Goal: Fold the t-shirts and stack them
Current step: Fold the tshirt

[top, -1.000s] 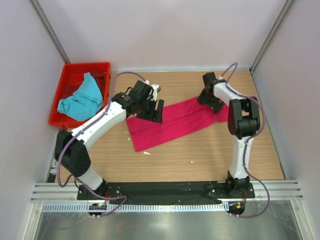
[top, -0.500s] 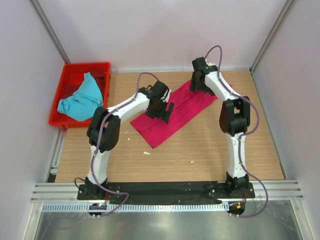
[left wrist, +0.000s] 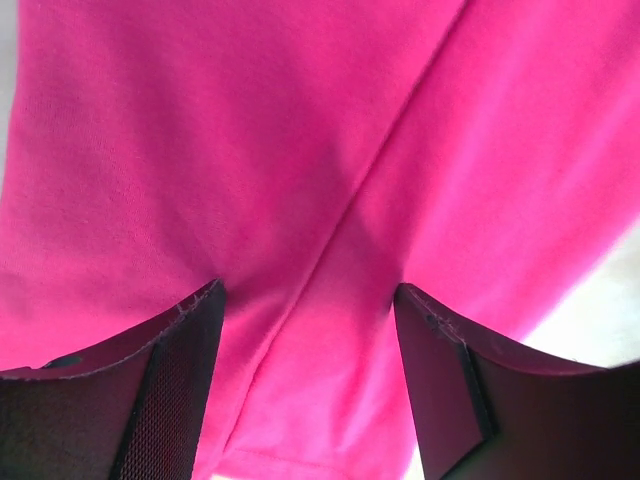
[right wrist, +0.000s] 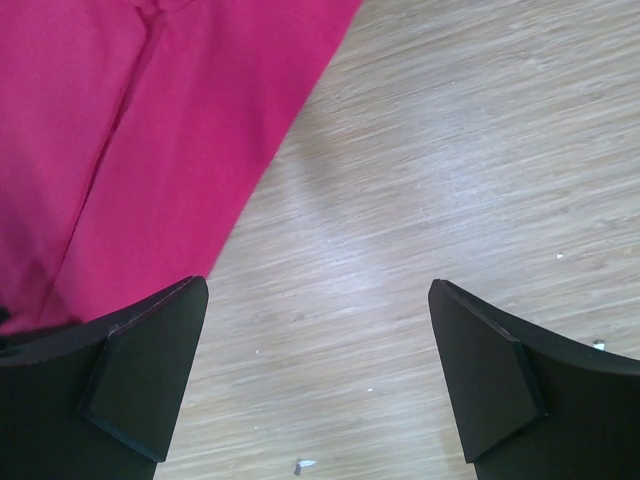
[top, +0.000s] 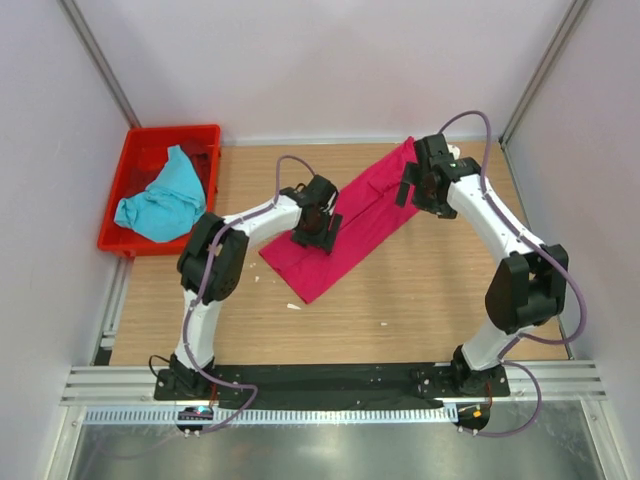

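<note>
Now, left gripper (left wrist: 307, 290) apart over magenta t-shirt (top: 360, 215), right gripper (right wrist: 317, 283) apart beside its edge

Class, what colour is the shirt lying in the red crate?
Plain turquoise-blue shirt; the top external view shows it best.

Robotics lab test cell. Blank pale walls (top: 330, 60) box in a wooden bench (top: 430, 300) on three sides. Metal corner posts (top: 100, 65) stand at 11 and 1 o'clock. Left arm (top: 255, 218) and right arm (top: 495, 225) are bolted to a black plate (top: 330, 378) on aluminium rails (top: 110, 385) at 6 o'clock, with purple cables (top: 470, 117) looped. A red plastic crate (top: 175, 130) at 10 o'clock holds a turquoise t-shirt (top: 160, 200).
</note>
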{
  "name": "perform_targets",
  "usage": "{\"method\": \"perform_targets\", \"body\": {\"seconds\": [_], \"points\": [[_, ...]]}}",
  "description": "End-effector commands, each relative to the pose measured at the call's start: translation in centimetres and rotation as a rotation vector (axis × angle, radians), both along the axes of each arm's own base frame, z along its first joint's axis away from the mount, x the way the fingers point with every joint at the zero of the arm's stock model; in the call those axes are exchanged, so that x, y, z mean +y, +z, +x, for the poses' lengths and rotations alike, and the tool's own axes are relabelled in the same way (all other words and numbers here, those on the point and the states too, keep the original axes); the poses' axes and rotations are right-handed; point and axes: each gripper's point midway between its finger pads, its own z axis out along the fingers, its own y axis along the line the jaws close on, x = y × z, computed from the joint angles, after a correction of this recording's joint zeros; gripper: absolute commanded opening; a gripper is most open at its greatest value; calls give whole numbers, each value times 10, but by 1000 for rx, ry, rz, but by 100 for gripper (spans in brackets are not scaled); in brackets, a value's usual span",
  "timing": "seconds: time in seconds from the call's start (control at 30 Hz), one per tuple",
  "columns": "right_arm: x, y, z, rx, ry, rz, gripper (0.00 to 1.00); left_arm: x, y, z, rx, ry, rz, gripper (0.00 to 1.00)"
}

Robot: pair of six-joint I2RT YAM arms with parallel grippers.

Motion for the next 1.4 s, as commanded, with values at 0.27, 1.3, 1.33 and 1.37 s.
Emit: {"method": "perform_targets", "body": {"seconds": [0.27,1.3,1.33,1.37], "points": [[25,-53,109,-29,94,-53,99,-108,15,-198,391,128,-246,72],[179,-133,222,-192,381,-76,91,32,136,-87,83,265,-416,80],[178,-121,220,-198,370,-74,93,32,129,-91,104,265,-412,80],[174,-113,217,-195,364,-83,94,30,123,-94,130,260,-421,80]]}}
